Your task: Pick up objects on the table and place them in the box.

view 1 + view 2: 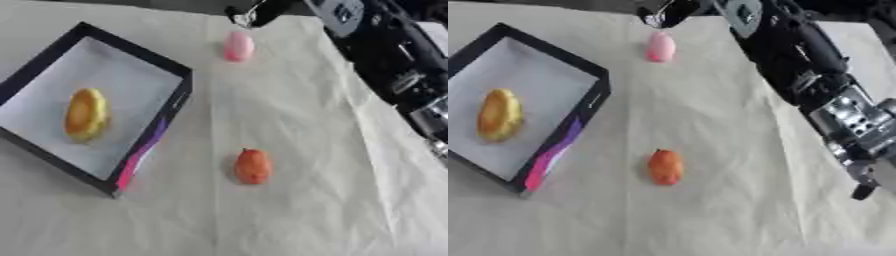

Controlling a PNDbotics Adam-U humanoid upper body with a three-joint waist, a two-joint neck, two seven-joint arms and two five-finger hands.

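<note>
Our right hand [665,12] is way up at the far edge just above the pink thing [659,47], fingers too murky to call, so we'd drop straight down, then carry it left to the box [592,102].

box [166,67]: dark-walled, white floor, left
yellow object [86,114]: inside box
pink object [238,46]: top centre
orange object [253,166]: centre

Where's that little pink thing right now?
The pink thing lies on the cloth at the table's far edge, right of the box, just below the right hand.
</note>
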